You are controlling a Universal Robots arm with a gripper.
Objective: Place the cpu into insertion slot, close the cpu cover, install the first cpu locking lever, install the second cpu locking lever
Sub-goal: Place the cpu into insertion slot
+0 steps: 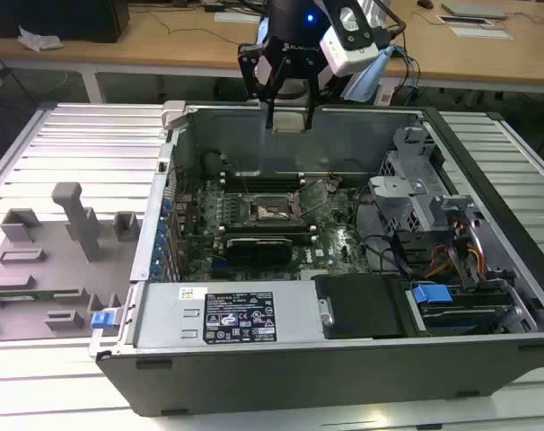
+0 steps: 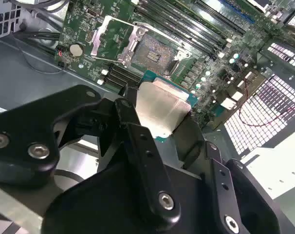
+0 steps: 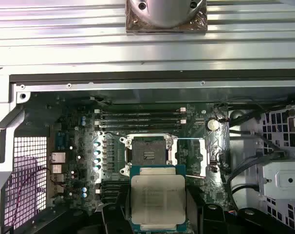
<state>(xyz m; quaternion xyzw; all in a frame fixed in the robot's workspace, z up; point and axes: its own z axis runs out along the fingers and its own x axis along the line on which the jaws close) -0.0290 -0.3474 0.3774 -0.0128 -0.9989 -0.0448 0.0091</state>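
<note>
My gripper (image 1: 288,115) hangs above the open computer case, over its back wall, shut on the cpu (image 1: 288,123). In both wrist views the cpu (image 2: 159,109) (image 3: 157,200) shows its silver-grey top and green edge between the black fingers (image 2: 133,131). The insertion slot (image 3: 148,155) (image 2: 152,53) (image 1: 274,208) lies bare on the green motherboard below, with its pin field showing. The cpu cover (image 2: 95,41) (image 3: 205,155) is swung open beside the slot, toward the coin battery (image 3: 213,124). The gripper (image 3: 157,217) is well above the slot and apart from it.
Long black RAM slots (image 3: 140,117) run beside the socket. The case's metal walls (image 1: 344,135) ring the board. A drive cage with cables (image 1: 425,206) fills the exterior view's right and a labelled power supply (image 1: 241,314) the front. A grey fixture tray (image 1: 48,260) lies at the left.
</note>
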